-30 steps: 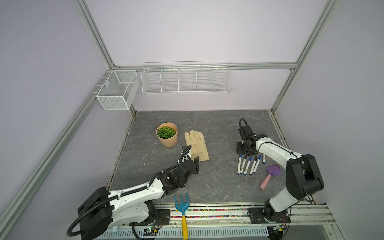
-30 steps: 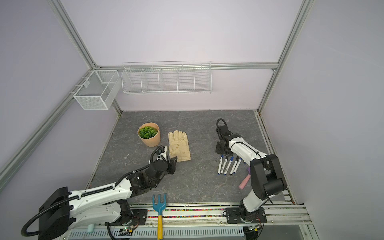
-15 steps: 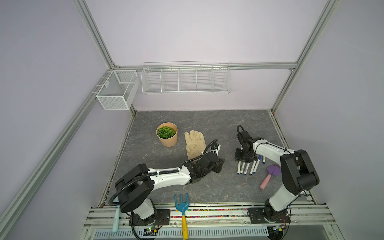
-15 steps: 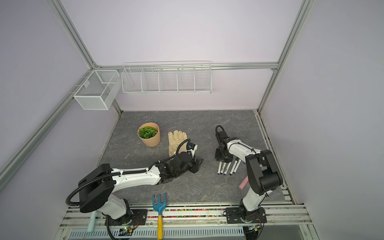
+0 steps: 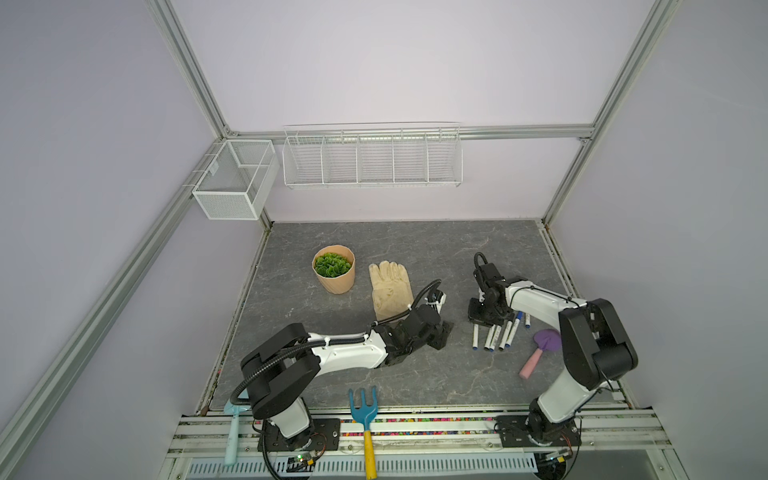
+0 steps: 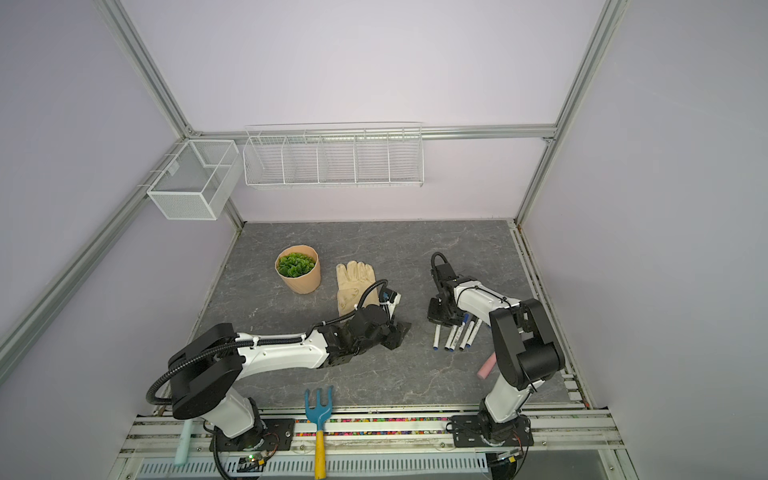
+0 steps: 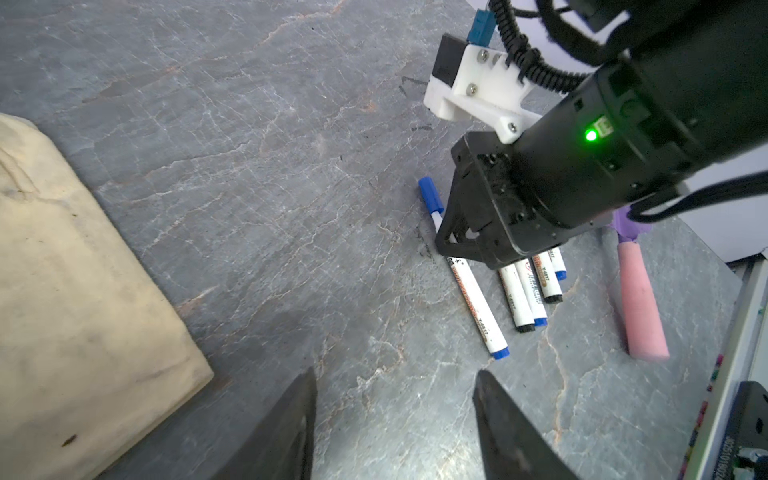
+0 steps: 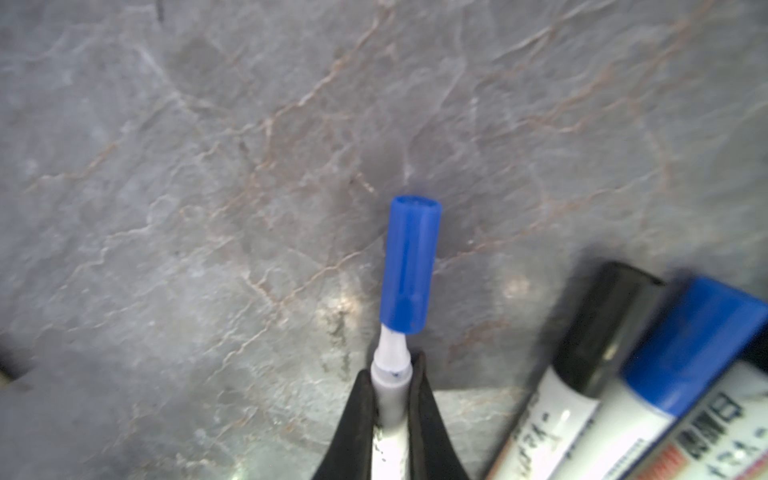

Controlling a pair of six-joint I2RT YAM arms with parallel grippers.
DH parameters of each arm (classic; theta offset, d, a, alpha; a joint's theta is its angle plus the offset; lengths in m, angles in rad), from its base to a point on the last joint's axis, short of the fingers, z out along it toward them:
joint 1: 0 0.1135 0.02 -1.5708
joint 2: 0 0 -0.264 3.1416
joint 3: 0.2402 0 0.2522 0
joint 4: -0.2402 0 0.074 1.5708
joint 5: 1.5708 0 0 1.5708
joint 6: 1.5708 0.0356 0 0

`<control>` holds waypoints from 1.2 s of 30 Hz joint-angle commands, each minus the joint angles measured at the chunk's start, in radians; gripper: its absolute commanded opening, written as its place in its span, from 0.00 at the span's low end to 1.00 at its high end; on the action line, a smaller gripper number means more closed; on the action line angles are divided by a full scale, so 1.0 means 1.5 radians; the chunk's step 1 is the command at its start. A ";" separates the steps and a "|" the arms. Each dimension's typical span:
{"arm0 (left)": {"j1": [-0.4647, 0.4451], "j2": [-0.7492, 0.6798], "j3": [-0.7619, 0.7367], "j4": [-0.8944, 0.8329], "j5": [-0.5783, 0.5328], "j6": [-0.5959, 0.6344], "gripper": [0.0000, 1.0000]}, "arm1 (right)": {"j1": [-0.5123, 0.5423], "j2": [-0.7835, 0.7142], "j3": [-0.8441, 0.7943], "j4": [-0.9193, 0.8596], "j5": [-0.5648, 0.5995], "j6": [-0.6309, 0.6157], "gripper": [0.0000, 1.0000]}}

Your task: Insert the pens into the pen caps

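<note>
Over on the right side of the grey stone-look tabletop [image 5: 374, 249], your right gripper [image 8: 392, 376] is clamped tight on a slim white marker pen [image 7: 478, 307] with a printed label, pinching it right up by the writing end. You can see the short blue plastic cap [image 8: 409, 266] sitting on that pen's tip. A bit of white neck shows between cap and barrel, so it isn't pushed all the way home. The barrel's other end, with its small blue plug, sticks out behind the jaws, low against the table. Whether it's resting on the surface or lifted a hair, honestly can't tell.

Just beside it you've got the other white pens [image 7: 530, 291] lying side by side, partly tucked under the gripper body. In the right wrist view the two nearest ones wear a black cap [image 8: 602, 324] and a second blue cap [image 8: 694, 345]. A pink-handled purple trowel [image 7: 640, 299] lies on the side of that row away from the glove.

Your left gripper [image 7: 395, 374] is spread wide with nothing between the jaws, just bare table under it. In both top views it sits low between the cream fabric work glove [image 5: 390, 291] and the pen row, close to the glove's cuff and apart from the pens.
</note>
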 commanded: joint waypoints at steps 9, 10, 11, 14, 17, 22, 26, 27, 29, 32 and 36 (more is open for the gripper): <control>-0.004 0.038 0.040 0.028 0.129 0.058 0.75 | 0.014 -0.141 -0.007 0.004 -0.165 -0.020 0.07; -0.004 0.040 0.043 0.033 0.135 0.060 0.75 | 0.013 -0.150 -0.005 0.014 -0.179 -0.014 0.07; -0.005 0.042 0.044 0.038 0.140 0.060 0.76 | 0.014 -0.157 -0.004 0.022 -0.192 -0.007 0.07; -0.004 0.043 0.048 0.051 0.148 0.061 0.76 | 0.014 -0.173 -0.004 0.048 -0.217 0.012 0.07; -0.005 0.045 0.052 0.055 0.149 0.061 0.76 | 0.014 -0.184 -0.003 0.061 -0.226 0.017 0.07; -0.004 0.051 0.049 0.067 0.128 0.053 0.58 | 0.016 -0.219 -0.016 0.090 -0.235 0.026 0.07; -0.004 0.048 0.044 0.082 0.110 0.051 0.34 | 0.015 -0.245 -0.024 0.098 -0.238 0.022 0.07; -0.002 0.047 0.044 0.084 0.108 0.052 0.29 | 0.017 -0.250 -0.026 0.099 -0.242 0.019 0.07; -0.002 0.049 0.046 0.084 0.104 0.057 0.22 | 0.019 -0.258 -0.029 0.099 -0.248 0.015 0.07; -0.002 0.050 0.053 0.088 0.100 0.058 0.09 | 0.023 -0.264 -0.030 0.088 -0.244 0.006 0.07; -0.001 0.034 0.043 0.089 0.066 0.049 0.00 | 0.022 -0.266 -0.030 0.074 -0.229 0.001 0.07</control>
